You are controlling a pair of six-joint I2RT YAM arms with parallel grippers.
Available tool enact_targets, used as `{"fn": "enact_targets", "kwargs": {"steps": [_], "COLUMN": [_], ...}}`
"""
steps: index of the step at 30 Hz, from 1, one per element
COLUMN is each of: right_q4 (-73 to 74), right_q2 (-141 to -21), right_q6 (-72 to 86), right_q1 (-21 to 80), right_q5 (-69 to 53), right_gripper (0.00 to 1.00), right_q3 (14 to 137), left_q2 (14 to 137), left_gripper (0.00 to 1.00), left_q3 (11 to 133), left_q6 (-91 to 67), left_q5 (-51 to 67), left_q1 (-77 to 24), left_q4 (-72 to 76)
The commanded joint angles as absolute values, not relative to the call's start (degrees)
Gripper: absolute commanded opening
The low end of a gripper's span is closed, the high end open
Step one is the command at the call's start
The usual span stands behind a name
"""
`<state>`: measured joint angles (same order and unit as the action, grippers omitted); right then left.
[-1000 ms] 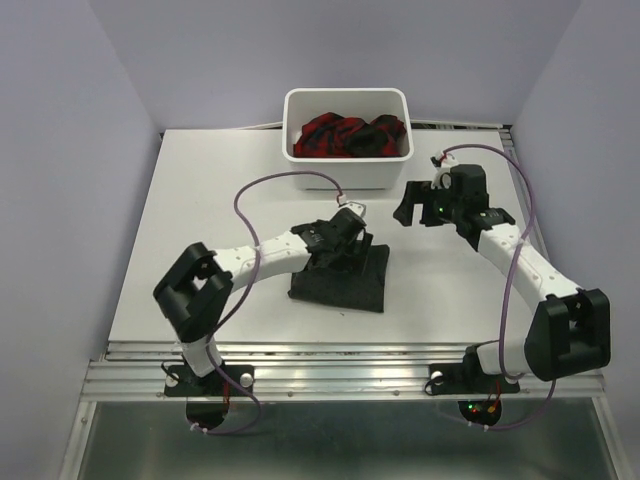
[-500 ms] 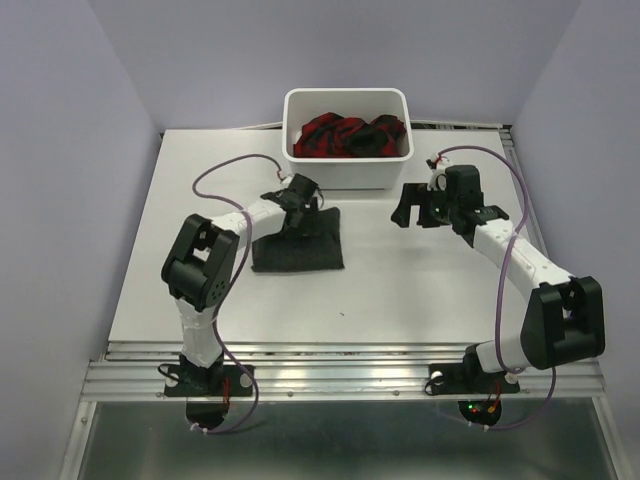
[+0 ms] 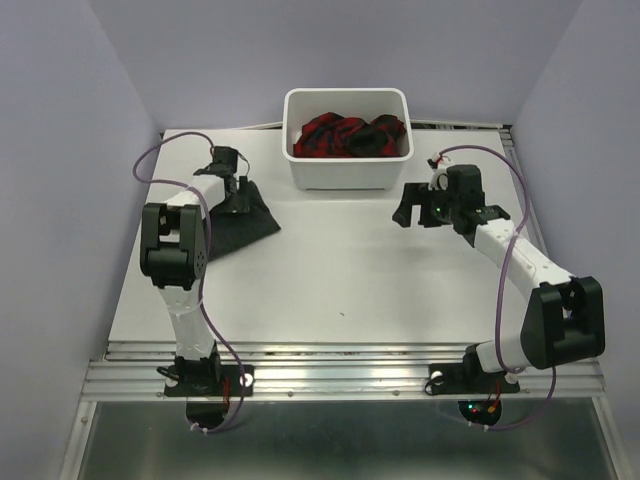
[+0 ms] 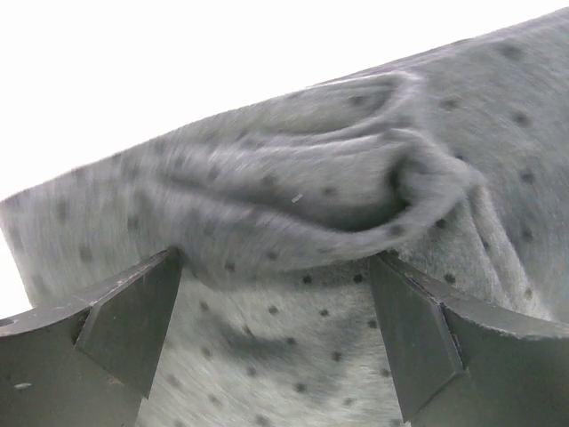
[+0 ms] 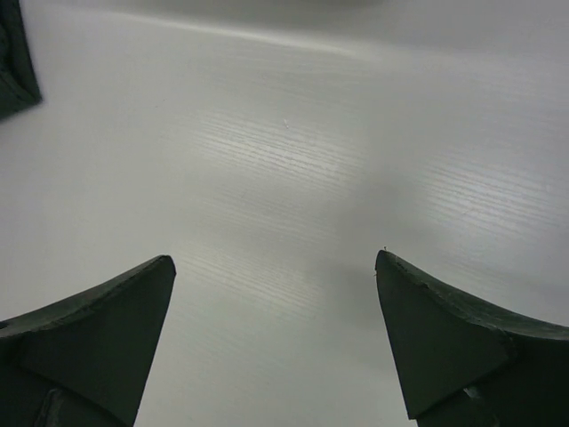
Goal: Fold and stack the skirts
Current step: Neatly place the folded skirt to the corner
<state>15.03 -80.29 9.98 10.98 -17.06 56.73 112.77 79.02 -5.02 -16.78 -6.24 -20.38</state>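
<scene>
Charcoal dotted skirt [image 3: 250,222] lies on the bench [image 3: 340,280] at far left, a compact dark wedge; it looks folded, though the top layer is rucked. Left tool [image 4: 276,260] sits low over it, jaws wide, with a raised ridge of cloth between the fingers but not pinched. Red-and-navy plaid skirt [image 3: 340,135] is heaped, unfolded, in the white tub [image 3: 345,178] at far centre. Right tool [image 5: 274,260] hovers over the bench just right of the tub, jaws wide, holding nothing. Judgement: about half done at best. The plaid skirt is not yet lifted out, folded or stacked on the charcoal one.
</scene>
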Motion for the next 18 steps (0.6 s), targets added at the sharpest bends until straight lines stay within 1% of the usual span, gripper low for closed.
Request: {"fn": "enact_targets", "kwargs": {"steps": [1, 7, 12, 13, 16, 18], "right_q4": [14.2, 14.5, 14.4, 14.4, 14.6, 14.7], "right_q2": [-79.5, -79.7, -79.5, -79.5, -79.5, -79.5], "right_q6": [8.9, 8.3, 7.6, 7.6, 7.5, 7.6], "right_q1": [10.5, 10.5, 10.5, 10.5, 10.5, 10.5], "right_q5": [-17.8, -17.8, -17.4, -17.4, -17.5, -17.6], "right_gripper": [1.00, 1.00, 1.00, 1.00, 1.00, 1.00], "right_q3": [58.8, 58.5, 57.6, 57.5, 57.3, 57.5], "left_q2": [118.2, 127.4, 136.0, 136.8, 133.4, 129.1], "left_gripper": [0.98, 0.98, 0.98, 0.97, 0.98, 0.99], "left_q3": [86.3, 101.8, 114.0, 115.7, 114.3, 112.3], "left_q6": [12.2, 25.5, 34.4, 36.1, 39.8, 41.4], "left_q5": [-12.1, -2.3, -1.2, -0.8, -0.4, 2.4], "left_q1": [-1.2, 2.0, 2.6, 2.6, 2.6, 2.4], "left_q4": [-20.9, -21.4, -25.7, -26.2, -20.3, -15.8]}}
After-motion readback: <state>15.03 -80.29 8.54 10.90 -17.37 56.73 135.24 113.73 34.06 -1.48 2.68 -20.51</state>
